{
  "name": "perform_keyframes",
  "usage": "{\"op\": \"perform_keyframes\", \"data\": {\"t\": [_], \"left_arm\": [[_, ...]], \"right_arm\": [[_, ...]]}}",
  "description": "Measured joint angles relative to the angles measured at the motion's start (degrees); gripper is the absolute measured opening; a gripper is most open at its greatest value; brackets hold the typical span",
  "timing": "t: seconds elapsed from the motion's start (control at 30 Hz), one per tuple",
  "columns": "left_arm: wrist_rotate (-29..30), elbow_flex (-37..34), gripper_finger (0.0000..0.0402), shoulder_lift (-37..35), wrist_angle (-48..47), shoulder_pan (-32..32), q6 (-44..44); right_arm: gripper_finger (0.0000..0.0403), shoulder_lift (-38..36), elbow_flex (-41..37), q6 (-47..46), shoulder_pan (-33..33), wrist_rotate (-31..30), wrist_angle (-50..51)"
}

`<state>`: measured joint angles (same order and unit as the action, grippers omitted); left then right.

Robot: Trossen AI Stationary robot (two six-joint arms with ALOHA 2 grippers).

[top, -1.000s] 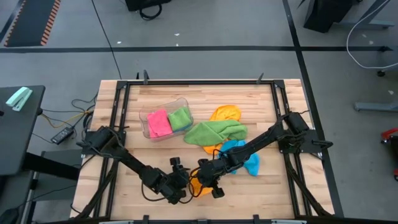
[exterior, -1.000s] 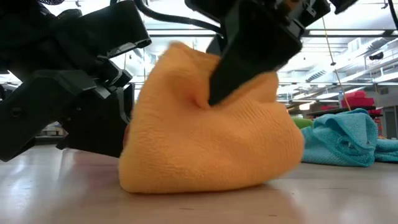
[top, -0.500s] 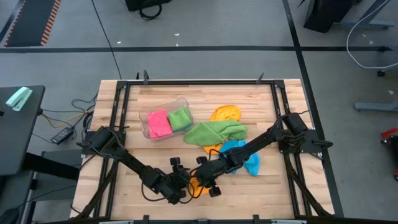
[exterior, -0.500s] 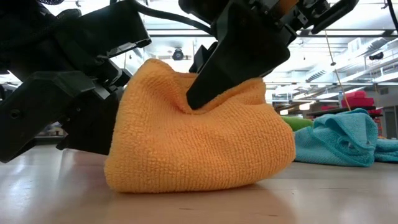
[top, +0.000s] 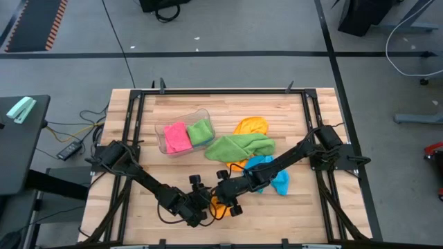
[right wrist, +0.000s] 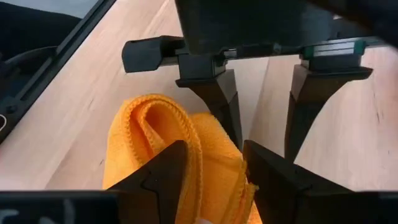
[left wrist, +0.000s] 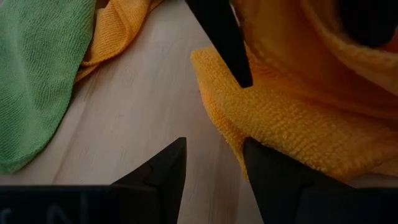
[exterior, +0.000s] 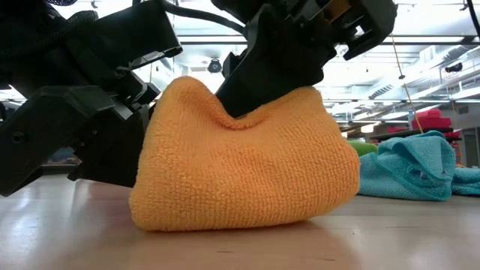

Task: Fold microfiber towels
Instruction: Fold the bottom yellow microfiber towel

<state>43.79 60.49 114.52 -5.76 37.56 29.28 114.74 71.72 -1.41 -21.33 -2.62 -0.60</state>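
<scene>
Near front edge, table centre: orange towel sits bunched in a rounded heap on the wood, both grippers crowding it.
Left gripper: low on the table at the towel's left side; fingers spread w/ a gap, bare wood showing between them; one finger touches the towel's edge, nothing pinched.
Right gripper: right on top of the heap, tips pressing a dip into the fabric; fingers apart, a fold of orange lying between them; can't tell if it grips.
Arms: left arm reaches in from table's left, right arm from its right; they meet at the towel.
Blue towel: crumpled, partly under the right arm, right next to the orange heap in the low view.
Green towel: spread loose mid-table, touching a 2nd orange towel behind it.
Tub: clear, back-left of centre; holds folded pink towel and folded green towel side by side.
</scene>
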Motion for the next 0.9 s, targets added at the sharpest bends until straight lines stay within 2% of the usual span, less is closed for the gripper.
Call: {"op": "perform_keyframes", "data": {"t": [0.43,0.63,0.9], "left_arm": [[0.0,0.0,0.0172,0.0,0.0,0.1,0.0],[0.0,0.0,0.0172,0.0,-0.1,0.1,0.0],[-0.1,0.0,0.0172,0.0,-0.6,0.1,0.0]], "right_arm": [[0.0174,-0.3,0.0,0.2,2.5,0.1,0.2],[0.0174,-0.6,0.0,0.4,3.6,1.9,1.2],[0.0174,-4.7,0.0,1.8,3.4,3.1,5.5]]}}
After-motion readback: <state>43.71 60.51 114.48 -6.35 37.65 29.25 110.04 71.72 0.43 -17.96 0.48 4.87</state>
